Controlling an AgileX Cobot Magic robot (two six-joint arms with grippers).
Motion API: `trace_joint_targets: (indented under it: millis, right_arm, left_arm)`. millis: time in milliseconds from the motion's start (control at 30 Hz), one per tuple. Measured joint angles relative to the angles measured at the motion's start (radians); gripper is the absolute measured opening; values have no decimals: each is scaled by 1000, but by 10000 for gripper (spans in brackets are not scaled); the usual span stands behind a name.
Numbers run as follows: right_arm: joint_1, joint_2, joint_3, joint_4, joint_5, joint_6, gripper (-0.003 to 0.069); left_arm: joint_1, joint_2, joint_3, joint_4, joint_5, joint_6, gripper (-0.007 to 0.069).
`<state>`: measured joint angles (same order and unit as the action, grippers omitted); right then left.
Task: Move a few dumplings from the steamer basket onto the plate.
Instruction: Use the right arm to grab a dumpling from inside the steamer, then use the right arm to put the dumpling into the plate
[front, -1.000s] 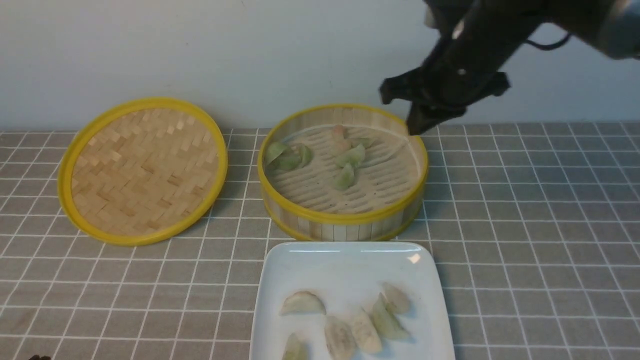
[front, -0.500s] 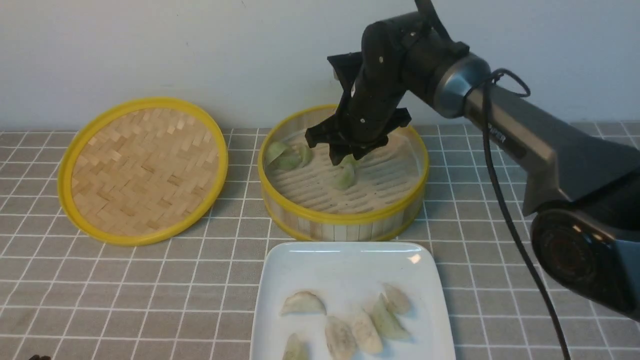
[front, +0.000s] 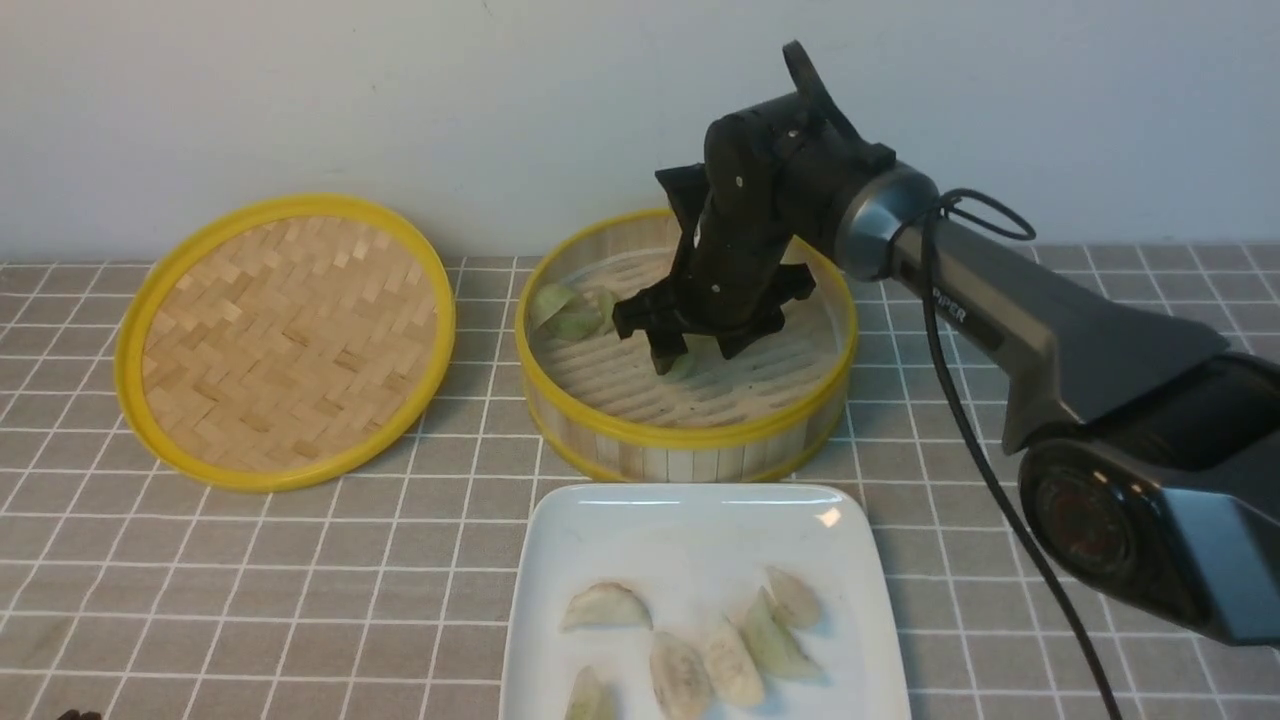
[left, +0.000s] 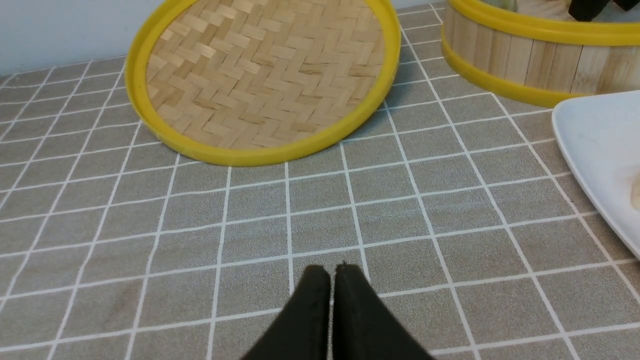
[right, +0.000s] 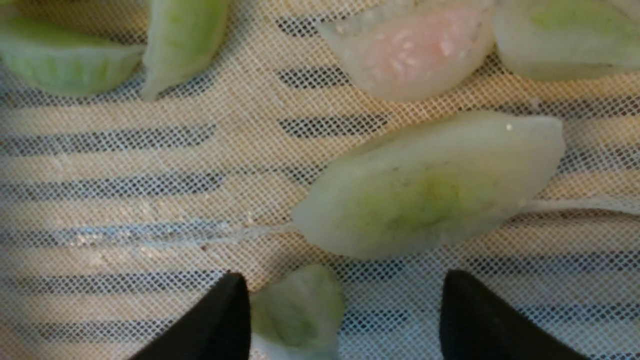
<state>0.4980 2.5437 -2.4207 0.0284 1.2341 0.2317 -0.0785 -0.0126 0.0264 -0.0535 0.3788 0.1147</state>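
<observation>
Dumplings (front: 575, 315) of pale green lie on the mesh liner (right: 125, 165) inside the steamer basket (front: 690, 437), which stands on the tiled worktop (front: 1000, 500) just behind the plate (front: 700, 530). The right hand (front: 700, 352) reaches down into the basket, fingers apart and low over the liner. One small green dumpling (right: 300, 310) sits beside one fingertip, with a wide gap to the other; a pinkish dumpling (right: 415, 47) lies beyond. The step in hand appears to be the pick-up. The next move likely calls for centring the small piece between the fingers, then closing gently, since the soft skin could tear or cling, before lifting clear of the basket wall toward the plate, where several pale pieces (front: 775, 640) lie. The left hand (left: 332, 280), fingers pressed together, hovers over the worktop near the woven lid (left: 260, 75).
</observation>
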Motion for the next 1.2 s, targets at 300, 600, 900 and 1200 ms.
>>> trace_joint_targets:
  millis: [300,600,900,1200]
  right_arm:
    - [0,-6,-7,38,0,-36,138]
    - [0,-116,9,69,17,-84,138]
    - [16,-467,367,174,16,-174,137]
    - [100,-601,760,182,16,-156,119]
  left_arm:
    - [0,0,0,0,0,0,-5]
    - [0,0,0,0,0,0,-5]
    - [0,0,0,0,0,0,-5]
    - [0,0,0,0,0,0,-5]
